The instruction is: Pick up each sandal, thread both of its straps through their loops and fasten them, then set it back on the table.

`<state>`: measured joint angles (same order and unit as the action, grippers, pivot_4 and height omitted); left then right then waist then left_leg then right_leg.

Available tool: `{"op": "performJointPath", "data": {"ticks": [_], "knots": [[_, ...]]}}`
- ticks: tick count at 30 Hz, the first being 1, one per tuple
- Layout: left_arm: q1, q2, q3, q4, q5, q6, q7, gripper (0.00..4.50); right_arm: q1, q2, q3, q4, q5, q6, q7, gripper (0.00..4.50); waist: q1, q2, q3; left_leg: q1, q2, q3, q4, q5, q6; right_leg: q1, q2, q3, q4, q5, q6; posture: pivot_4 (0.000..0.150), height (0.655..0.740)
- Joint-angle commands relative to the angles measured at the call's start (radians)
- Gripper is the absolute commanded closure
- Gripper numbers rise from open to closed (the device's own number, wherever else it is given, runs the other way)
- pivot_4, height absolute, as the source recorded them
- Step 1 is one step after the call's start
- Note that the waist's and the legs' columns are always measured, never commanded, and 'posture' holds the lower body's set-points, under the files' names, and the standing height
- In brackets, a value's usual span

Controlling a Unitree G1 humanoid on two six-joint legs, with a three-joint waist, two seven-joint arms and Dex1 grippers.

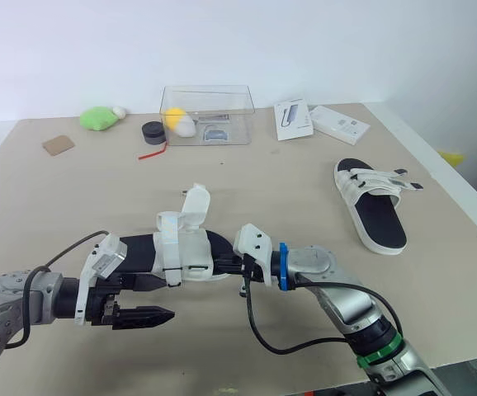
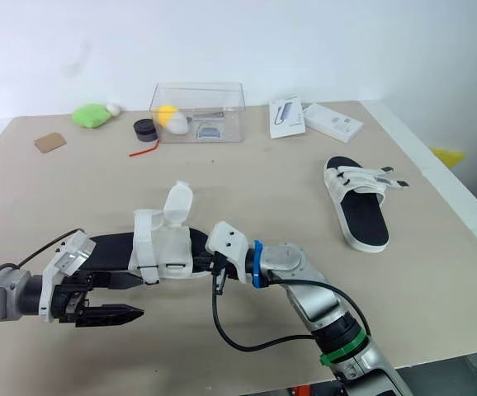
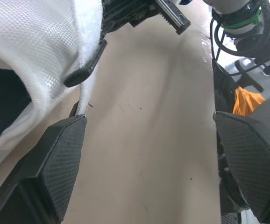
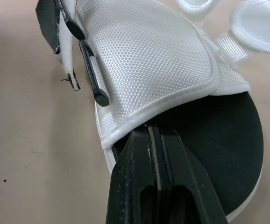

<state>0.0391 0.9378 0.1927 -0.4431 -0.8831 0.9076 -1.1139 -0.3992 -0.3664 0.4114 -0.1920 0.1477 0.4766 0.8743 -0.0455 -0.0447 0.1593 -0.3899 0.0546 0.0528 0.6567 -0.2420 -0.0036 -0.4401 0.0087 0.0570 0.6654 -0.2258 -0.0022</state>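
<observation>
Your right gripper [image 4: 156, 140] has its fingers pinched together on the insole of the sandal [image 1: 185, 252] at the strap's edge, steadying it on the near part of the table [image 1: 288, 177]. Your left gripper [image 3: 149, 119] is spread wide just beside it (one strap [image 1: 195, 205] sticks up). The other sandal [image 1: 372, 206] lies well off to the right.

I've got the near sandal [image 1: 181, 247] between my left gripper [image 3: 149, 126] and right gripper [image 4: 153, 133], 2nd sandal [image 1: 370, 202] off right, box [image 1: 207, 115] far behind, 2 packets [image 1: 292, 118] right of it.
</observation>
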Motion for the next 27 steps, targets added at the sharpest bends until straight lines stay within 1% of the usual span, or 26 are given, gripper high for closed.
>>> {"op": "performJointPath", "data": {"ticks": [1,8,14,18,23,27], "knots": [[-0.004,-0.006,-0.005,-0.024,0.011,-0.028,0.012,0.02,0.006,-0.007,0.024,0.016,-0.004,0.016,0.014,4.5,0.0,0.0,0.0,0.0,0.0,0.0,0.0,0.0,0.0,0.0,0.0,0.0,0.0,0.0,0.0,0.15,0.74],[0.015,-0.024,0.011,-0.035,-0.009,-0.015,0.043,0.02,0.01,-0.013,0.018,0.01,0.0,0.02,0.015,4.5,0.0,0.0,0.0,0.0,0.0,0.0,0.0,0.0,0.0,0.0,0.0,0.0,0.0,0.0,0.001,0.15,0.74],[0.03,-0.035,0.046,-0.036,-0.076,0.001,0.048,0.02,0.006,-0.016,0.019,0.015,0.001,0.017,0.019,4.5,0.0,0.0,0.0,0.0,0.001,0.0,0.0,0.0,0.0,0.0,0.0,0.0,0.0,0.0,0.0,0.15,0.74],[0.055,-0.021,0.041,-0.035,-0.05,-0.023,0.047,0.02,0.001,-0.014,0.022,0.02,-0.001,0.013,0.021,4.5,0.0,0.0,0.0,0.0,0.001,0.0,0.0,0.0,0.0,0.0,0.0,0.001,0.0,0.0,0.0,0.15,0.74],[0.065,-0.022,0.057,-0.024,-0.061,-0.027,0.041,0.02,0.0,-0.015,0.02,0.026,-0.001,0.007,0.025,4.5,0.0,0.0,0.0,0.0,0.001,0.0,-0.001,0.0,0.0,0.0,0.0,0.0,0.0,-0.001,-0.002,0.15,0.74],[0.064,-0.03,0.062,-0.017,-0.037,-0.045,0.064,0.02,-0.002,-0.014,0.022,0.029,-0.001,0.004,0.027,4.5,0.0,0.0,0.0,0.0,0.001,0.0,-0.001,0.0,0.0,0.0,0.0,0.0,0.0,-0.001,-0.002,0.15,0.74]]}}
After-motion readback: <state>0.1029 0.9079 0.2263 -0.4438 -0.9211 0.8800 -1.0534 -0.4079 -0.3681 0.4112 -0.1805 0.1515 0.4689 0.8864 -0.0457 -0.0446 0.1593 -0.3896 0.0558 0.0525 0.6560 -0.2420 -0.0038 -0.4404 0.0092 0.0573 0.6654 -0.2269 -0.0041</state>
